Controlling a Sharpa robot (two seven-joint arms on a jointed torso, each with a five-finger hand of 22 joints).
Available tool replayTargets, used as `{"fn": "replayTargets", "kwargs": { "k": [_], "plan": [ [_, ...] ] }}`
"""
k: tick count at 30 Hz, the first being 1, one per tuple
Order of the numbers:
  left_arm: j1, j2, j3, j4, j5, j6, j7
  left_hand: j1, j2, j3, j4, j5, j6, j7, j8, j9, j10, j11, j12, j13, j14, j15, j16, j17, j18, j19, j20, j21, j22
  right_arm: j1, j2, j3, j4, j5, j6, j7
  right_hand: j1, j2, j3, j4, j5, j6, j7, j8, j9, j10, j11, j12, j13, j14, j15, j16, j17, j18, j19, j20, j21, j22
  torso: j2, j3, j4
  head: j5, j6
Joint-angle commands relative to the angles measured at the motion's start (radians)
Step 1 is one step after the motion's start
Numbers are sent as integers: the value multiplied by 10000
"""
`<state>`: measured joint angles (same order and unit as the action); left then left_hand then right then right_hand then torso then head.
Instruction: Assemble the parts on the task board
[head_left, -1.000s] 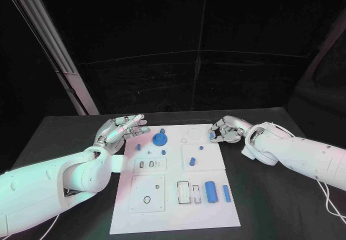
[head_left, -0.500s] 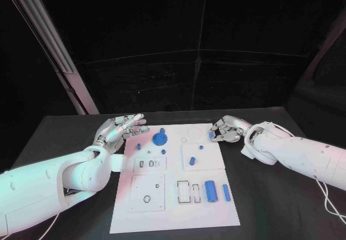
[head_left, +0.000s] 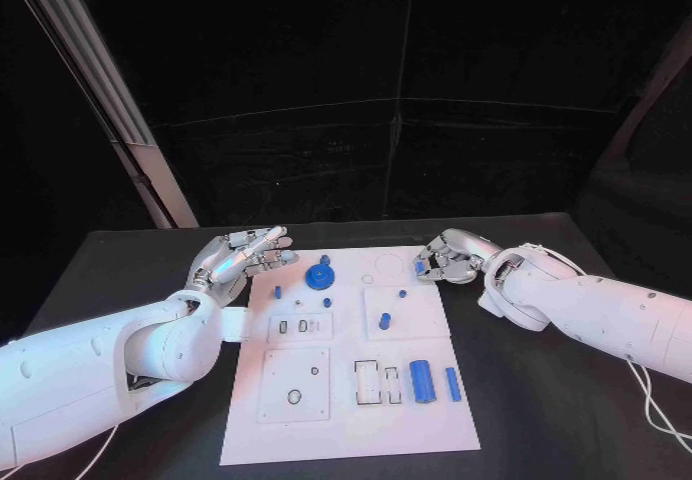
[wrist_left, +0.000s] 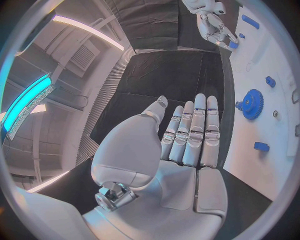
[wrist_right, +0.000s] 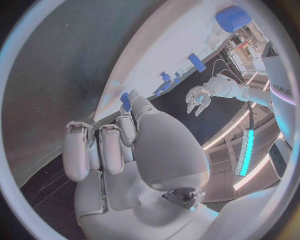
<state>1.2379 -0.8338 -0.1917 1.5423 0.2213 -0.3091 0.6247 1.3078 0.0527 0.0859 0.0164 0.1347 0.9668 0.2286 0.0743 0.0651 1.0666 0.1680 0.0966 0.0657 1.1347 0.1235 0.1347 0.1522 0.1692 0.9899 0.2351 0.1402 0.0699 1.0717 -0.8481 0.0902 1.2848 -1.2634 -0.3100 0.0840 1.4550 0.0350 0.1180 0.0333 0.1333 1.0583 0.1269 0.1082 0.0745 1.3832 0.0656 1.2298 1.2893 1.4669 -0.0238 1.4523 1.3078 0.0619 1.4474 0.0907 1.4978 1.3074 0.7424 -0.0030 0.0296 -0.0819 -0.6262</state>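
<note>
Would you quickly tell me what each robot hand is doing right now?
Left robot hand: open, fingers extended, holding nothing.
Right robot hand: pinching a small blue part.

Head cam looks down on task board (head_left: 346, 400); wrist cams sit close behind left hand (wrist_left: 187, 135) and right hand (wrist_right: 119, 145), each seeing the other hand and board.
</note>
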Motion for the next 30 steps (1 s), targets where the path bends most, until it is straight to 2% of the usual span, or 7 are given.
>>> {"fn": "replayTargets", "kwargs": {
  "k": [1, 9, 17, 20, 24, 27, 30],
  "plan": [
    [11, -10, 7, 23, -72, 96, 33, 42, 73, 34, -7, 19, 58, -25, -33, -3, 53, 2, -38, -14, 57, -22, -45, 9, 147, 89, -6, -69, -15, 15, -58, 7, 344, -139, -800, -129, -45, 121, 98, 15, -31, 77, -7, 35, 29, 246, -268, 57, 6, 611, -71, 37, 483, -191, 8, -80, 33, 699, -1, -3, -5, 19, 7],
    [14, -19, 7, 58, -70, 69, 34, 42, 73, 34, -7, 19, 58, -25, -33, -3, 53, 2, -38, -14, 57, -22, -45, 9, 147, 89, -6, -69, -15, 25, -289, 13, 1531, -46, -1006, -712, -137, 89, 170, 0, -20, 153, -39, 45, 31, 229, -293, 4, -27, 606, -92, 20, 459, -187, -4, -101, 25, 679, -28, -57, 34, -9, 45],
    [19, -13, 8, 43, -44, 63, 44, 42, 73, 34, -7, 19, 58, -25, -33, -3, 53, 2, -38, -14, 57, -22, -45, 9, 147, 89, -6, -69, -15, 31, 149, 17, 2465, -189, -912, -1669, -252, 108, 230, 33, -27, 220, -61, 48, 32, 218, -311, -35, -52, 598, -108, -6, 419, -175, -37, -117, 4, 628, 13, -11, 41, 128, 60],
    [22, -14, 9, 27, -24, 60, 47, 42, 73, 34, -7, 19, 58, -25, -33, -3, 53, 2, -38, -14, 57, -22, -45, 9, 147, 89, -6, -69, -15, 31, 568, 18, 2564, -524, -698, -1936, -277, 113, 249, 39, -17, 229, -66, 43, 30, 196, -314, -81, -87, 591, -112, -25, 388, -166, -64, -121, -11, 587, 11, -14, 16, 248, -12],
    [26, -8, 10, 27, -9, 65, 56, 42, 73, 34, -7, 19, 58, -25, -33, -3, 53, 2, -38, -14, 57, -22, -45, 9, 147, 89, -6, -69, -15, 28, 1075, 11, 2497, -1081, -396, -2066, -319, 110, 262, 53, -14, 236, -68, 35, 27, 224, -317, -31, -44, 600, -116, -4, 429, -177, -32, -125, 6, 636, 7, -41, 48, 326, -70],
    [30, -22, 10, 25, -3, 56, 60, 42, 73, 34, -7, 19, 58, -25, -33, -3, 53, 2, -38, -14, 57, -22, -45, 9, 147, 89, -6, -69, -15, 19, 1466, -4, 2430, -1397, -270, -2137, -338, 114, 273, 59, -6, 241, -71, 31, 25, 229, -320, -26, -40, 600, -118, -5, 429, -179, -27, -128, 8, 644, 11, -14, 21, 429, -109],
    [32, -26, 10, 7, -1, 50, 60, 37, 74, 52, -14, 19, 58, -24, -35, -4, 54, 3, -43, -15, 60, -23, -54, 14, 146, 96, -7, -79, -15, -27, 1773, -15, 2419, -1733, -147, -2254, -377, 117, 304, 66, 40, 260, -82, 25, 23, 238, -328, -20, -32, 602, -125, -2, 437, -178, -28, -134, 7, 641, 9, -7, 27, 476, -162]
  ]
}}
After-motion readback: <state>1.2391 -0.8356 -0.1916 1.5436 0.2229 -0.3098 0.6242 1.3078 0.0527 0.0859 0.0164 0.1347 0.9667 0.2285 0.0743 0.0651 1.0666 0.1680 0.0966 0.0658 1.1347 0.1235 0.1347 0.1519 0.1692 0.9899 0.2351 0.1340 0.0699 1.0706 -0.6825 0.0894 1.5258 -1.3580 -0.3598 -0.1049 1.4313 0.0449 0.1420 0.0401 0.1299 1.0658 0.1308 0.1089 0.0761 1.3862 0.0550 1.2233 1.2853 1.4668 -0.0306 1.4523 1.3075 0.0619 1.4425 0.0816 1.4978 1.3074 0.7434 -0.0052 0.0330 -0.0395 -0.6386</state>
